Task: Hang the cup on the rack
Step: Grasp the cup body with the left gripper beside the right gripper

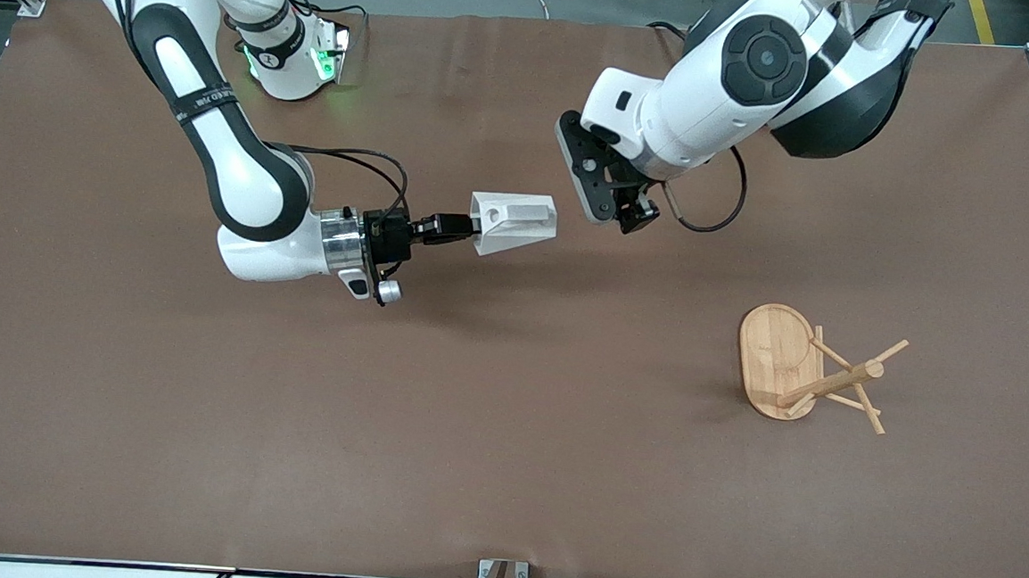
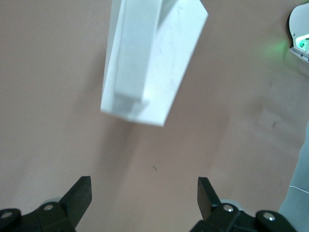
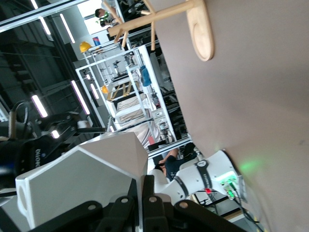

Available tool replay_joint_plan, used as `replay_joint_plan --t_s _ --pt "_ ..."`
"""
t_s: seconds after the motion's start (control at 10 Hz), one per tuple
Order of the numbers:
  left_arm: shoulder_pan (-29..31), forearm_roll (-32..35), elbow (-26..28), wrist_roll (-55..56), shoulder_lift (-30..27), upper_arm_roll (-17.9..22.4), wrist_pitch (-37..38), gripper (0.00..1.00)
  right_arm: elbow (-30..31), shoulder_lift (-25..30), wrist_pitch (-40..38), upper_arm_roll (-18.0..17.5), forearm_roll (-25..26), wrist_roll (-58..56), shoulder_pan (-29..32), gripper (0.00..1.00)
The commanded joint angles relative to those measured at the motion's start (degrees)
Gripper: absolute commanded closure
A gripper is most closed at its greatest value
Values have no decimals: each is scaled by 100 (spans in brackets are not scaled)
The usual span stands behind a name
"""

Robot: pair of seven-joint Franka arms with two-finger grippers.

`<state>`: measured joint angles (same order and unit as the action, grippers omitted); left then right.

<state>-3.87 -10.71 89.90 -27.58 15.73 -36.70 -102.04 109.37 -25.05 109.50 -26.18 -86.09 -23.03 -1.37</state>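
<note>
**Cup held out in mid-air, ready for the other arm**

The right gripper (image 1: pixel 469 226) has its fingers clamped on the rim end of the cup (image 1: pixel 513 224) and holds it up over the middle of the table, well clear of the surface. The cup lies on its side: its long axis runs level, along the table's length, wide mouth at the right gripper and narrow bottom pointing toward the left arm's end. The blocky handle, with its round hole, faces upward.

The left gripper (image 1: pixel 631 209) hangs just beside the cup's free end, apart from it, jaws spread wide and holding nothing. In the left wrist view the cup (image 2: pixel 149 63) sits ahead of the open fingers (image 2: pixel 79 195), roughly centred between them, handle side toward the camera.

The rack (image 1: pixel 800 369) stands at the left arm's end of the table, nearer the front camera than both grippers and well apart from the cup. It is on the left arm's side, so I'd judge a handover comes next: the left gripper needs to advance along the cup's axis and close across its narrow end.
</note>
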Motion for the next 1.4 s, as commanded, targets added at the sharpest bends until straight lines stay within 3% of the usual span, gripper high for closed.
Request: replay_joint_plan --t_s 0.0,0.8,1.3 --pt "1 -19 71 7 237 -100 -132 3 111 105 28 -116 -268 -166 14 99" --pt "-193 586 27 551 667 -328 -492 4 129 106 159 -247 -320 -158 -39 99" --pt "-210 622 27 622 703 -346 -571 4 129 106 264 -256 -321 -158 -65 98"
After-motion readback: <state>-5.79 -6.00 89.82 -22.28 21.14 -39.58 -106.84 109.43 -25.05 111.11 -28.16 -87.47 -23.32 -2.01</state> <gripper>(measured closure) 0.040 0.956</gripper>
